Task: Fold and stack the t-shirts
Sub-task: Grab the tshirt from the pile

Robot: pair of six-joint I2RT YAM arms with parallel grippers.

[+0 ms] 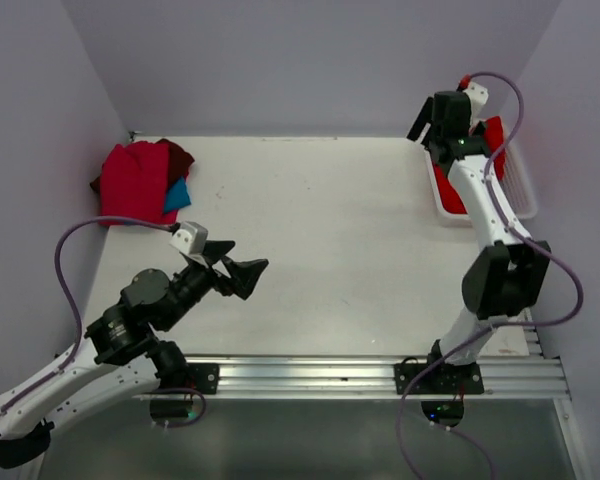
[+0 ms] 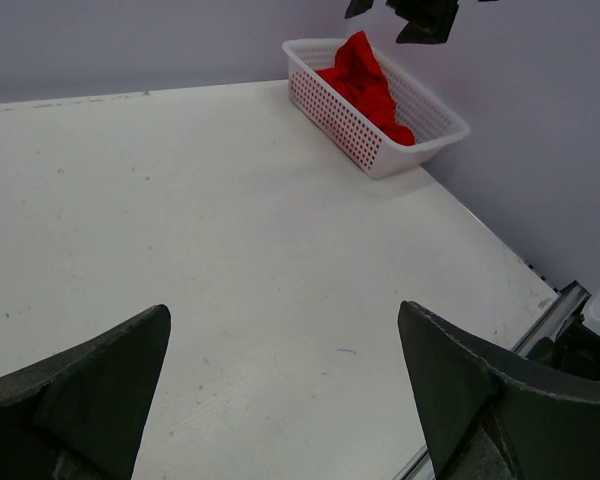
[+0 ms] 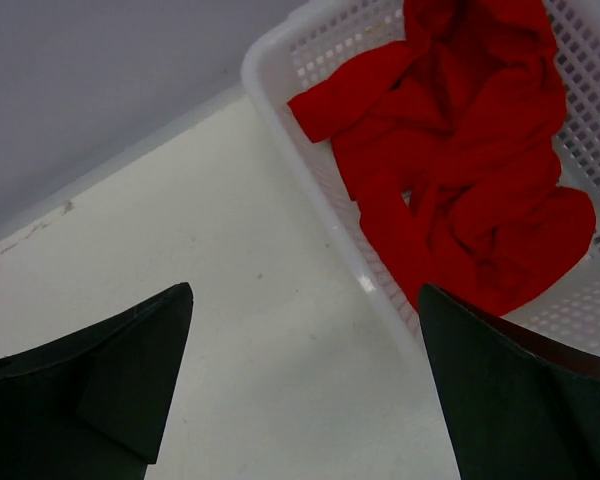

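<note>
Three folded shirts [image 1: 135, 185] sit stacked far left, and one crumpled red shirt [image 3: 460, 170] lies in the basket [image 2: 340, 125] below my right gripper [image 3: 305, 300] (it and my left gripper [image 2: 285, 308] gape wide, empty).

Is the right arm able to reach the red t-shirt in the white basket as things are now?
Probably yes. The right gripper hangs open over the rim of the white basket, and the red t-shirt lies crumpled and uncovered inside; nothing stands between them.

White arm links [image 1: 80, 385], black joint housings [image 1: 505, 280], looping purple cables [image 1: 64, 262], black wedge-shaped fingers [image 2: 80, 400], white wrist cameras [image 1: 188, 238]
</note>
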